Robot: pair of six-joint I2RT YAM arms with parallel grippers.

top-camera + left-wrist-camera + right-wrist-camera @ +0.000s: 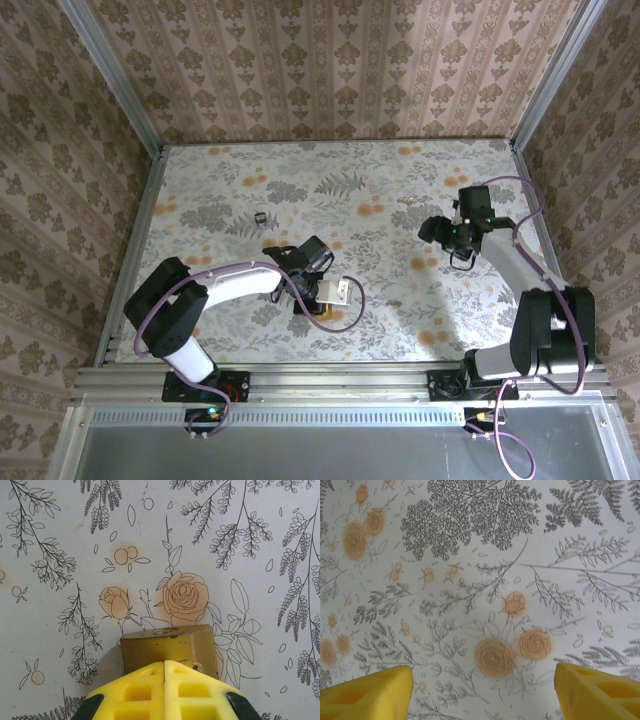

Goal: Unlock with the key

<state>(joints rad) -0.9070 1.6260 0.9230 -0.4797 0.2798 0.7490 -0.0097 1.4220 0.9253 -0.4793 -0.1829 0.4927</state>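
Left gripper (165, 666): closed. You see the yellow fingers (135, 692) pressed together along a single seam, with nothing showing between them. The brass padlock (167, 647) pokes out just past the fingertips, and its far face shows a round hole. You cannot tell whether the tips touch it or pinch any part hidden beneath them.

Right gripper (482, 680): open. Its two yellow fingers (365, 692) stand wide apart at the lower corners of the right wrist view. You see nothing but the flowered table cover between them, and nothing is held.

Key (259, 217): in the top view you find it as a tiny dark speck lying on the table (400, 180), left of centre. It is farther from the arm bases than the left gripper, and it touches neither gripper. It lies well apart from the padlock and far from the right gripper on the other side of the table. It is too small for you to read its orientation.
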